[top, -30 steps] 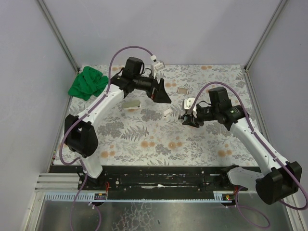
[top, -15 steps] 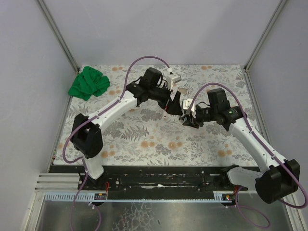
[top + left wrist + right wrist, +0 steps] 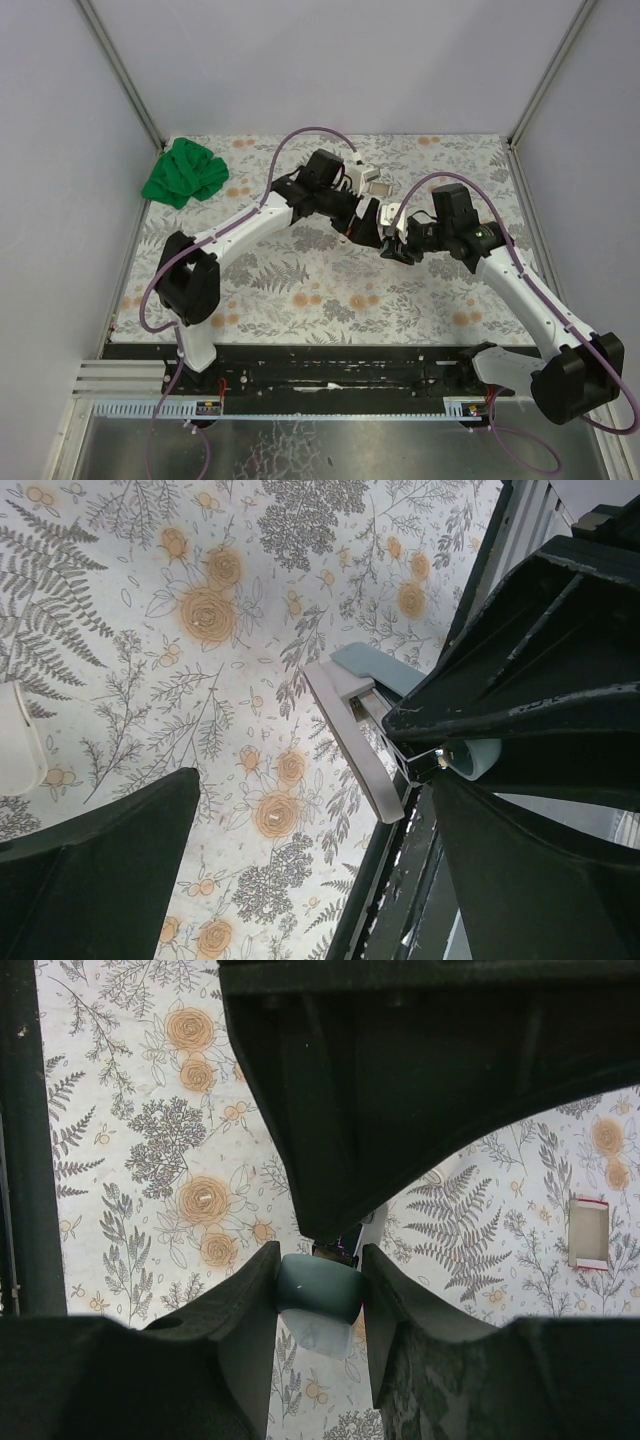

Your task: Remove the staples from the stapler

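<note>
My right gripper [image 3: 318, 1305] is shut on the rounded teal end of the stapler [image 3: 318, 1285] and holds it above the flowered cloth. From the left wrist, the stapler's pale grey arm [image 3: 352, 742] sticks out from between the right gripper's black fingers [image 3: 520, 670]. My left gripper [image 3: 310, 880] is wide open right beside it, with nothing between its fingers. From above, the left gripper [image 3: 370, 228] almost touches the right gripper [image 3: 395, 246]. I cannot make out the staples for certain; a tiny pale speck [image 3: 273, 817] lies on an orange rose.
A small red-and-white box [image 3: 587, 1232] lies on the cloth behind the grippers. A green rag [image 3: 183, 172] sits in the far left corner. A white object [image 3: 15, 742] shows at the left wrist view's edge. The left gripper's black finger [image 3: 420, 1090] looms over the right wrist camera.
The left arm has swung right from the back middle of the table to the held stapler, its gripper still open. The right arm has barely moved.
</note>
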### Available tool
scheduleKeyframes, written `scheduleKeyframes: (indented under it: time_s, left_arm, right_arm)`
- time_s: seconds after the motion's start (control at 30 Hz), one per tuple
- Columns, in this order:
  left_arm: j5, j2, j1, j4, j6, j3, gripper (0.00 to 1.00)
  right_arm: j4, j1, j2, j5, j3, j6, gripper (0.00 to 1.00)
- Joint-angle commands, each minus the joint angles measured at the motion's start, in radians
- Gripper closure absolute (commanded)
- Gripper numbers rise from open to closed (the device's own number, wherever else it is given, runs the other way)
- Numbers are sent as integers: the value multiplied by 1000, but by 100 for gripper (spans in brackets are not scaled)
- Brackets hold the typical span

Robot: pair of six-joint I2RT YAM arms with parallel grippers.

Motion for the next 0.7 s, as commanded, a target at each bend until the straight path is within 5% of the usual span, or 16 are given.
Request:
scheduleKeyframes:
  time_s: [0.0, 0.47, 0.67]
  left_arm:
    - [26, 29, -16, 18, -19, 7, 0]
    - [135, 63, -20, 65, -79, 13, 0]
    - [46, 68, -19, 64, -75, 5, 1]
  right_arm:
    - [56, -3, -20, -13, 9, 19, 100]
    - [74, -4, -16, 4, -6, 21, 100]
    - [71, -3, -35, -24, -6, 21, 100]
